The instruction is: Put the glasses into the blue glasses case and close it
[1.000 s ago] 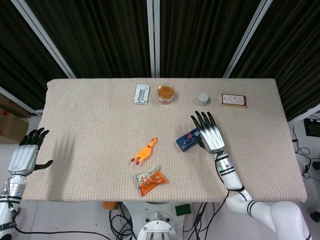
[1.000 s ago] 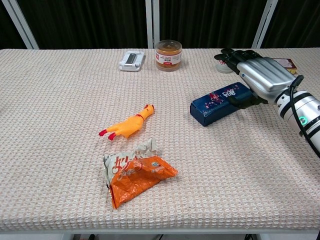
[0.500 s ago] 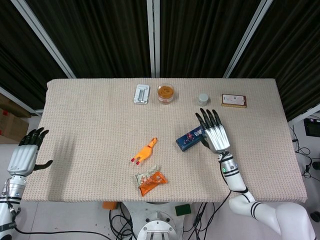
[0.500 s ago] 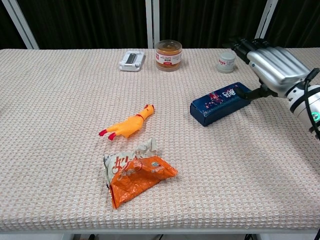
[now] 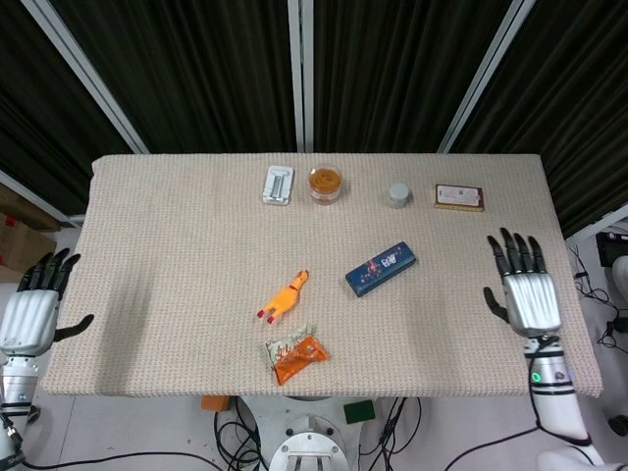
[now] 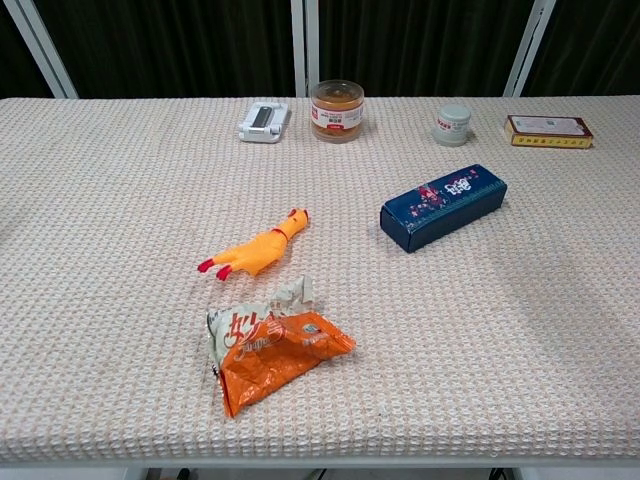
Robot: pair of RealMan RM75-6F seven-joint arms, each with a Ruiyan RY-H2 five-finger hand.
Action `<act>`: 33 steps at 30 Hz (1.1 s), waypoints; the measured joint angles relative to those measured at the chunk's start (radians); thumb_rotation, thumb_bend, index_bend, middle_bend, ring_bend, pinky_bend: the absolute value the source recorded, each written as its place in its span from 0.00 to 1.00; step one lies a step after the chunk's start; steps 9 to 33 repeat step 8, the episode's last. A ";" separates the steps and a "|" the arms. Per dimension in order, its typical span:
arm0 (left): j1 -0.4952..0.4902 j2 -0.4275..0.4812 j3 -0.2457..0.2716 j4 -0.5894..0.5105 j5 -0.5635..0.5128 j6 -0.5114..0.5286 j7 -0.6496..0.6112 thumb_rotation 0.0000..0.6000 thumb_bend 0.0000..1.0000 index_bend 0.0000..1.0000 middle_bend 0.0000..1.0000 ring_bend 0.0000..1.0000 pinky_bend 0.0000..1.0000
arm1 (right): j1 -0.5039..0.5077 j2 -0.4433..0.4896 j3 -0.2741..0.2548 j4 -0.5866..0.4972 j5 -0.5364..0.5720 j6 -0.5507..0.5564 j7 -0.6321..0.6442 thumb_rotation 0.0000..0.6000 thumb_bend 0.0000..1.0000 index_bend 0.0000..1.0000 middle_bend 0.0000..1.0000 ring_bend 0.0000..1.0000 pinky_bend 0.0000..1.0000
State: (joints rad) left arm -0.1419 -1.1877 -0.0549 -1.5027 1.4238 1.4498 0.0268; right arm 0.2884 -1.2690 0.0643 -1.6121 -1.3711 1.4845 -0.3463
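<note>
The blue glasses case (image 5: pixel 381 269) (image 6: pixel 443 206) lies closed on the table, right of centre, with nothing touching it. No glasses show in either view. My right hand (image 5: pixel 522 283) hovers near the table's right front edge, well to the right of the case, fingers spread and empty. My left hand (image 5: pixel 31 307) hangs off the table's left edge, fingers apart and empty. Neither hand appears in the chest view.
An orange rubber chicken (image 5: pixel 284 296) and an orange snack packet (image 5: pixel 295 354) lie front of centre. Along the back edge stand a white clip-like object (image 5: pixel 279 184), an amber jar (image 5: pixel 325 183), a small white pot (image 5: pixel 398 194) and a flat box (image 5: pixel 459 197).
My right hand has let go of the case's right end and pulled away to the right and toward the front. The case stays put. My left hand rose slightly.
</note>
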 measured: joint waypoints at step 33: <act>0.053 0.009 0.020 -0.013 0.050 0.083 0.028 0.80 0.14 0.08 0.04 0.00 0.14 | -0.127 0.176 -0.037 -0.132 0.072 0.025 -0.005 1.00 0.35 0.00 0.00 0.00 0.00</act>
